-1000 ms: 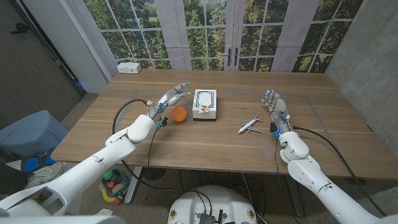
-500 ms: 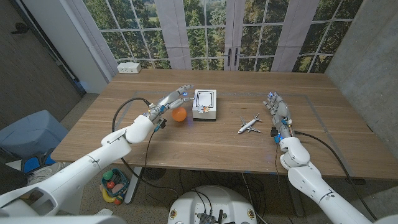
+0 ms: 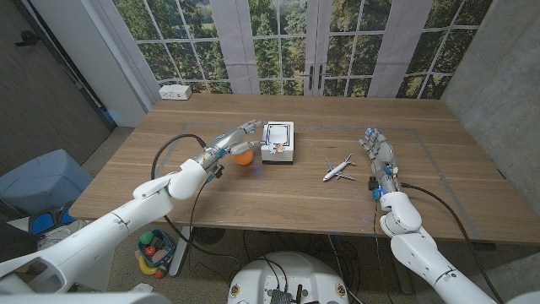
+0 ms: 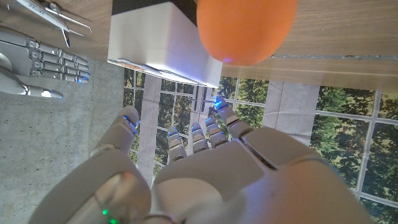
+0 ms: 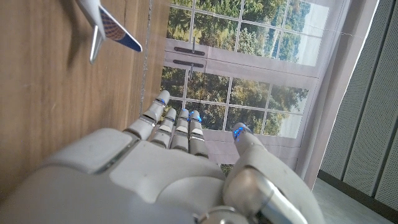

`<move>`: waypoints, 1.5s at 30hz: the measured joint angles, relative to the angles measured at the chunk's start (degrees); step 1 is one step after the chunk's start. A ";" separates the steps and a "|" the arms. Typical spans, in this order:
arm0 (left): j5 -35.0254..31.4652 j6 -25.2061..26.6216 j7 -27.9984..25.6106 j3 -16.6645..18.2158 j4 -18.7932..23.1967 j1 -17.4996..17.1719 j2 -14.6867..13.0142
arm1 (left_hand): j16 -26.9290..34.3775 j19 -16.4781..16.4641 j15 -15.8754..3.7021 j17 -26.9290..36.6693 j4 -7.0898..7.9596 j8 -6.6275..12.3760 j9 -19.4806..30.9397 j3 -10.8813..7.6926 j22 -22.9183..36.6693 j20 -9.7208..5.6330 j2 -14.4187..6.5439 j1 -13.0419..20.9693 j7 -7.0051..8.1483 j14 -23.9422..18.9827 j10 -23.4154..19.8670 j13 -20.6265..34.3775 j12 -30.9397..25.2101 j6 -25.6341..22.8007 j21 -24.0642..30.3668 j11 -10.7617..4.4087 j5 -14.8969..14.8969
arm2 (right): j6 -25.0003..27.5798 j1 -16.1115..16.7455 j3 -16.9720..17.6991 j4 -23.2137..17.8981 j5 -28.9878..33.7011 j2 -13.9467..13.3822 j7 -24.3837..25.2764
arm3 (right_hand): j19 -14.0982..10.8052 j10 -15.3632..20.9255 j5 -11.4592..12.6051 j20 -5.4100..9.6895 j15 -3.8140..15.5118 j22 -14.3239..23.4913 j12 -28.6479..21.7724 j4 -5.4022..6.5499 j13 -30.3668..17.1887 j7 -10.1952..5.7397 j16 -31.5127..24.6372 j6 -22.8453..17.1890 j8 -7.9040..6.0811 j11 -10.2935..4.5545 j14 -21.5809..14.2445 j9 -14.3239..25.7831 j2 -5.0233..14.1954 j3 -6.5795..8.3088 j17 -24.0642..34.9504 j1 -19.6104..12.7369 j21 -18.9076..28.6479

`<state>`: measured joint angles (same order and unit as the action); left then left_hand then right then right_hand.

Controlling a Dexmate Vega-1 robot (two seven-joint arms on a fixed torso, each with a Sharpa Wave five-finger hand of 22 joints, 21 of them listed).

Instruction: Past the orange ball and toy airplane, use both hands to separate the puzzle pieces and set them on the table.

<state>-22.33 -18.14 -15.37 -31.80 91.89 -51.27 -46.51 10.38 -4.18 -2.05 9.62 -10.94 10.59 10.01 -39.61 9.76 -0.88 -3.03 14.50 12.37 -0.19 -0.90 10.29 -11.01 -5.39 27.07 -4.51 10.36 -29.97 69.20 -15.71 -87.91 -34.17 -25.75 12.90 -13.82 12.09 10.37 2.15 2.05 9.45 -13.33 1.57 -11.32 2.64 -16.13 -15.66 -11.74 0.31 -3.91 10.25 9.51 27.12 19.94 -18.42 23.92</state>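
The puzzle [image 3: 278, 140] is a white block with a dark-outlined top, its pieces still joined, standing at the table's far middle; its white side [image 4: 155, 43] faces my left wrist camera. The orange ball [image 3: 245, 156] [image 4: 245, 28] lies just left of it. My left hand [image 3: 231, 140] [image 4: 186, 168] hovers above the ball, holding nothing, its spread fingers reaching toward the block's left side without touching it. The toy airplane [image 3: 339, 168] [image 4: 53, 15] [image 5: 109, 25] lies right of the block. Beyond the plane, my right hand [image 3: 378, 152] [image 5: 174, 168] stands with fingers straight, holding nothing.
A white power strip [image 3: 175, 91] lies at the table's far left corner. The wooden table [image 3: 278, 198] has bare boards between the objects and its near edge. Windows stand behind the far edge.
My left hand has moved right, over the orange ball and closer to the block. My right hand has drawn back a little toward the near edge.
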 measured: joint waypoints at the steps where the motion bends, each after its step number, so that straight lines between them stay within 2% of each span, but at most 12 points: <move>1: -1.08 0.11 -0.80 -0.06 0.03 -0.14 -0.10 | 0.00 -0.38 0.00 0.00 -0.13 0.00 0.00 0.13 0.00 -0.05 0.22 0.22 -0.07 0.00 0.00 0.00 -0.01 0.10 0.00 0.00 0.00 | 0.00 0.25 0.03 -0.05 0.00 0.08 0.00 | 0.00 0.02 0.00 0.00 0.00 0.00 0.00 0.00 0.00 0.00 0.00 0.00 0.00 -0.02 0.00 0.00 0.00 0.00 -0.14 0.00 0.00; 5: -3.61 0.15 -3.44 -0.15 0.03 -0.33 -0.21 | 0.00 -1.57 0.03 0.13 -0.17 0.07 0.17 0.17 0.00 0.23 1.47 1.46 -0.19 -0.03 0.00 0.00 -0.01 0.61 0.00 0.00 0.00 | -0.37 0.84 0.13 -0.17 0.11 0.33 0.16 | 0.00 0.32 0.00 0.00 0.00 0.00 0.01 -0.24 0.00 0.20 0.00 -0.20 0.00 -0.31 0.00 0.00 0.00 -0.24 -0.30 0.00 0.00; 8: -5.20 0.14 -5.51 -0.59 -0.79 -1.01 -0.13 | 0.23 -3.29 0.11 0.13 -0.39 0.91 0.28 0.39 0.00 0.36 3.13 3.50 -0.21 -1.41 -0.80 0.00 -0.21 0.54 -0.47 -0.49 -0.20 | -1.26 1.18 0.21 -0.24 0.43 0.49 0.36 | 0.00 0.62 0.00 0.00 0.00 0.00 0.01 -0.24 0.00 0.41 0.00 -0.41 0.00 -0.01 0.00 0.00 0.00 -0.24 -0.30 0.00 0.00; 12: -8.08 -0.26 -10.05 -1.03 -1.85 -1.35 0.33 | 0.49 -5.75 -0.02 0.13 -0.24 2.24 0.28 0.55 0.00 0.35 5.09 7.71 -0.39 -3.73 -3.36 0.00 -0.92 -2.77 -0.94 -0.85 -0.22 | -1.80 1.66 0.31 -0.26 0.57 0.79 0.48 | -0.20 0.83 0.00 0.20 0.00 0.00 0.01 -0.23 0.00 0.37 -0.21 -0.45 0.00 0.20 0.00 0.00 0.00 -0.24 -0.30 0.00 -0.42; 18: -10.93 -0.67 -15.70 -2.05 -4.16 -1.88 1.36 | 0.49 -9.50 -0.09 0.13 -0.15 4.07 0.28 1.11 0.26 -0.20 8.67 14.60 -0.30 -7.15 -7.15 -0.01 -1.04 -8.80 -1.48 -2.16 -0.22 | -2.97 2.27 0.46 -0.27 0.90 1.34 0.73 | -0.62 1.43 -0.21 0.20 0.08 0.31 0.01 -0.42 0.01 0.42 -0.21 -1.03 0.00 0.19 -0.55 0.00 0.00 -0.42 -0.30 0.00 -0.41; 22: -11.53 -0.85 -17.92 -2.61 -5.38 -2.04 1.96 | 0.49 -11.04 -0.14 0.13 -0.05 4.49 0.27 1.69 0.28 -0.49 10.10 17.09 -0.19 -8.48 -8.52 -0.01 -1.37 -11.56 -1.48 -2.54 -0.22 | -3.60 2.51 0.53 -0.21 1.11 1.66 0.82 | -0.61 1.64 -0.21 0.20 -0.10 0.31 0.01 -0.55 0.01 0.52 -0.44 -1.53 0.00 0.40 -0.73 0.00 0.00 -0.55 -0.29 0.00 -0.42; 26: -11.61 -1.06 -19.83 -3.20 -6.63 -2.11 2.76 | 0.49 -12.03 -0.31 0.13 -0.04 4.90 0.27 1.95 0.28 -0.55 10.63 18.91 -0.08 -9.55 -9.65 -0.01 -1.37 -13.06 -1.92 -2.72 -0.22 | -4.19 2.72 0.61 -0.05 1.33 1.97 0.97 | -1.06 1.85 -0.21 -0.18 0.10 0.31 0.01 -0.79 0.01 0.83 -0.45 -1.86 -0.36 0.62 -0.93 0.00 -0.01 -0.79 -0.29 0.01 -0.42; 32: -11.57 -1.41 -22.04 -4.19 -8.65 -1.89 4.27 | 0.49 -13.06 -0.20 0.12 0.19 5.17 0.27 2.39 0.28 -0.45 10.93 21.04 -0.01 -10.27 -10.57 -0.01 -1.37 -14.81 -1.92 -2.75 -0.22 | -4.73 3.03 0.77 0.03 1.62 2.19 1.17 | -1.34 2.47 -0.21 0.11 0.09 0.31 0.02 -1.02 0.01 1.03 -0.45 -2.46 -0.36 0.62 -1.34 0.00 -0.54 -1.03 -0.43 0.54 -0.63; 37: -11.53 -1.90 -23.56 -5.20 -10.24 -1.04 5.57 | 0.49 -13.67 -0.19 0.12 0.32 5.33 0.27 2.52 0.32 -0.46 10.50 22.83 0.03 -11.31 -11.08 -0.01 -1.37 -16.24 -1.92 -2.64 -0.22 | -5.22 3.35 1.01 0.03 1.75 2.37 1.32 | -1.38 2.76 -0.21 0.15 0.00 0.31 0.02 -1.18 0.01 1.03 -0.45 -2.46 -0.36 0.91 -1.44 0.00 -0.54 -1.18 -0.54 0.54 -0.63; 42: -11.75 -2.38 -25.03 -6.20 -11.73 -0.07 6.83 | 0.49 -14.30 -0.30 0.12 0.26 5.33 0.27 2.95 0.53 -0.27 10.05 24.78 0.07 -12.22 -11.90 -0.01 -1.37 -17.75 -1.92 -3.04 -0.22 | -5.75 3.63 1.28 0.14 1.78 2.60 1.36 | -1.65 3.17 -0.21 0.40 0.00 0.30 0.02 -1.19 0.02 1.02 -0.45 -3.08 -0.36 0.91 -1.43 0.00 -0.54 -1.20 -0.54 0.54 -0.64; 45: -12.07 -2.49 -25.89 -6.87 -12.66 0.59 7.61 | 0.49 -14.83 -0.20 0.12 0.26 5.55 0.26 2.95 0.53 -0.18 9.93 26.81 -0.01 -13.36 -12.75 -0.01 -1.37 -19.87 -2.02 -3.46 -0.22 | -6.14 3.75 1.41 0.28 1.77 2.71 1.36 | -2.05 3.17 -0.20 0.00 0.31 0.30 0.02 -1.42 0.02 1.02 -0.45 -3.08 -0.36 0.91 -1.75 0.30 -0.54 -1.43 -0.54 0.54 -0.63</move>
<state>-34.40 -20.63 -41.26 -38.67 79.23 -50.68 -38.90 10.87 -19.00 -2.26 9.74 -10.69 16.14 10.27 -36.66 10.28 -1.06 6.90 41.32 12.36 -13.55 -13.65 10.27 -12.37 -25.26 25.05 -7.98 10.14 -36.11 72.94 -14.30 -87.62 -32.40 -23.05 14.26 -15.87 15.26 10.17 2.15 2.36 9.75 -13.31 0.15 -11.31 3.67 -16.58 -18.74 -12.09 1.22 -5.66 10.55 8.97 25.69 19.40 -17.87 23.28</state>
